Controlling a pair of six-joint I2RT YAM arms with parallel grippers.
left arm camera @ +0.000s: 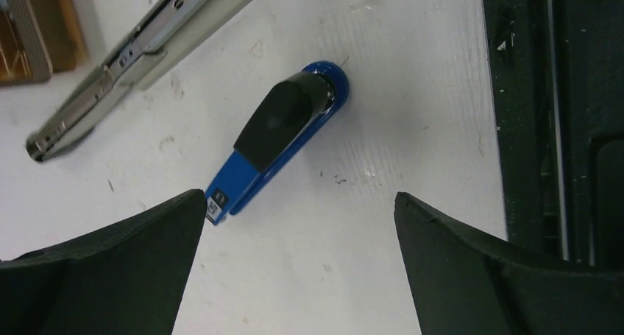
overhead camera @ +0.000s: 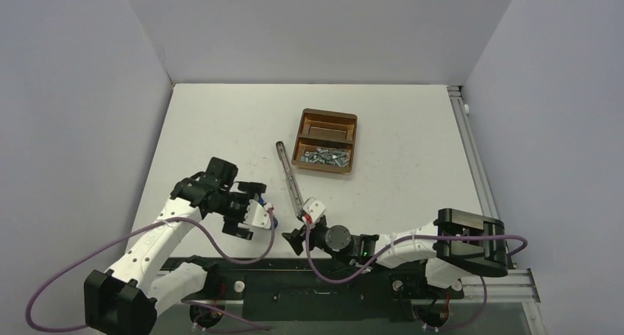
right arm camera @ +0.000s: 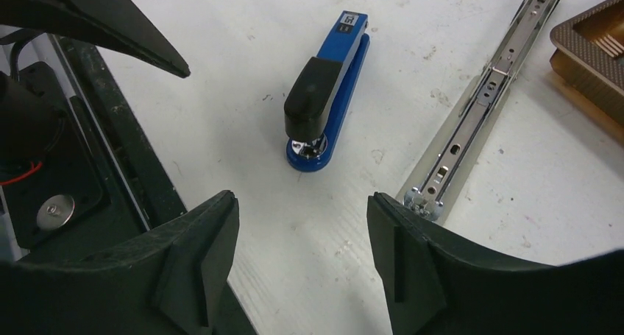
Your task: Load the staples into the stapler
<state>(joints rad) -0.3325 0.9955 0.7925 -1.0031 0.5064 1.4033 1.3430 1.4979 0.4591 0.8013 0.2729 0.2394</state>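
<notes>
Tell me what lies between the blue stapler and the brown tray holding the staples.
A long silver metal rail lies between the blue stapler and the brown tray. The right wrist view shows all three side by side.

Wearing white shells between black joints on the left arm and right arm; trailing looping purple cables; ending in matte black wedge-shaped fingers; showing a silver screw beside a red wire.

White scuffed bench, pale grey left wall, back wall, right wall, aluminium rail along right bench edge, even diffuse lighting
</notes>
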